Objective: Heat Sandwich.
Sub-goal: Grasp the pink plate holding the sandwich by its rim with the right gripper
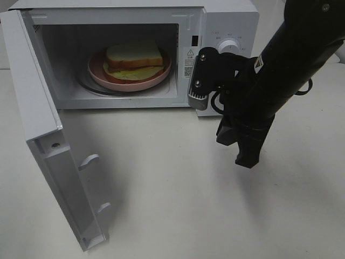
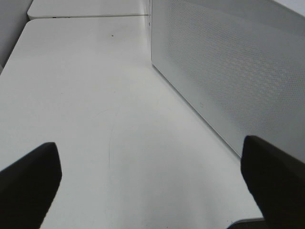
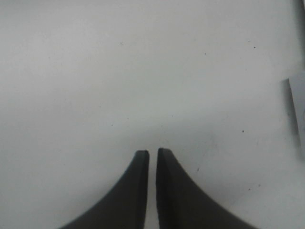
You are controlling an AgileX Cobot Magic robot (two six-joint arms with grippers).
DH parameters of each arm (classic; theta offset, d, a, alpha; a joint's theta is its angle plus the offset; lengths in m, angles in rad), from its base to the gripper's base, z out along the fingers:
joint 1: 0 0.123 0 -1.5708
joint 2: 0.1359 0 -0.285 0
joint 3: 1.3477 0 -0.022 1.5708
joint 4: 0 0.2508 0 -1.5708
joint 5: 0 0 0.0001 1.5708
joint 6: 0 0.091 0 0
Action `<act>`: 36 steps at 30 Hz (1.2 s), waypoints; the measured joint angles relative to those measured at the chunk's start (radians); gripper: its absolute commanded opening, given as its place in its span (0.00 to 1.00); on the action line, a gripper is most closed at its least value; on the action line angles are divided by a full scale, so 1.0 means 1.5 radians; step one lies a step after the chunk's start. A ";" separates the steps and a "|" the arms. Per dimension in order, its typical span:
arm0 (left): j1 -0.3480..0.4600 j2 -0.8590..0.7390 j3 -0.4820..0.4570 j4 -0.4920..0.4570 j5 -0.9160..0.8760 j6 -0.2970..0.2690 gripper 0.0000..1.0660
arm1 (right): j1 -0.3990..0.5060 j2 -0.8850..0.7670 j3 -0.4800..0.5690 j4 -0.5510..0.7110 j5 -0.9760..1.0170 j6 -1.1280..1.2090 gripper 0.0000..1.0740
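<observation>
The sandwich (image 1: pixel 133 55), white bread with a tan crust and something yellow-green under it, lies on a pink plate (image 1: pixel 99 75) inside the open microwave (image 1: pixel 226 21). My right gripper (image 1: pixel 245 159) hangs fingers-down over the table in front of the microwave's control panel, away from the sandwich. In the right wrist view that gripper (image 3: pixel 152 152) has its fingers almost together, with only a thin slit and nothing between them. My left gripper (image 2: pixel 150 145) is wide open and empty, beside the microwave's perforated side wall (image 2: pixel 228 62). It does not show in the exterior high view.
The microwave door (image 1: pixel 32 97) stands swung out to the left, reaching toward the table's front edge. A round knob (image 1: pixel 229 46) sits on the control panel behind my right arm. The white table (image 1: pixel 178 205) spreads in front of the oven.
</observation>
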 measured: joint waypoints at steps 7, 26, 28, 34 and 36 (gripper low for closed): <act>0.000 0.000 0.000 0.000 0.000 0.000 0.91 | 0.000 0.000 0.000 -0.001 -0.006 -0.171 0.14; 0.000 0.000 0.000 0.000 0.000 0.000 0.91 | 0.000 0.000 0.000 -0.034 -0.024 -0.195 0.91; 0.000 0.000 0.000 0.000 0.000 0.000 0.91 | 0.000 0.000 0.000 -0.035 -0.025 -0.195 0.91; 0.000 0.000 0.000 0.000 0.000 0.000 0.91 | 0.000 0.000 0.000 -0.057 -0.029 -0.194 0.90; 0.000 0.000 0.000 0.000 0.000 0.000 0.91 | 0.005 0.000 -0.001 -0.068 -0.033 -0.194 0.89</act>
